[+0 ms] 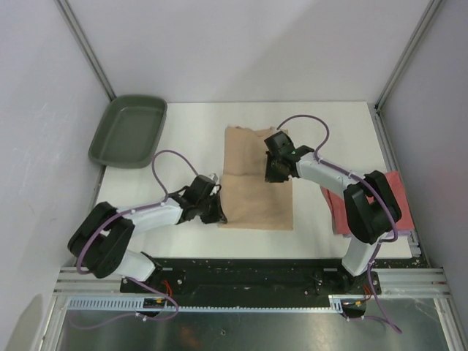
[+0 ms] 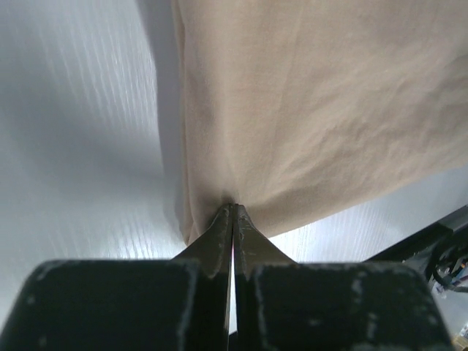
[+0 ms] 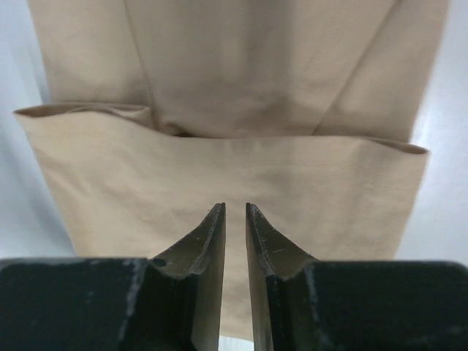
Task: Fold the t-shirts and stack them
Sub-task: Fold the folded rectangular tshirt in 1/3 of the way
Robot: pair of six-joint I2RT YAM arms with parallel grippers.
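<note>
Midway across the white worktop (image 1: 191,121) lies a tan short-sleeved cloth t-shirt (image 1: 252,199), one layer folded over another. The left gripper (image 2: 232,210) is pinched tight on the cloth at the shirt's near-left corner. The right gripper (image 3: 235,210) sits over the shirt's right side, its fingers a narrow slit apart. A coral-red cloth t-shirt (image 1: 401,191) lies at the right edge, and a dark green plastic tray (image 1: 110,150) at the far-left corner.
</note>
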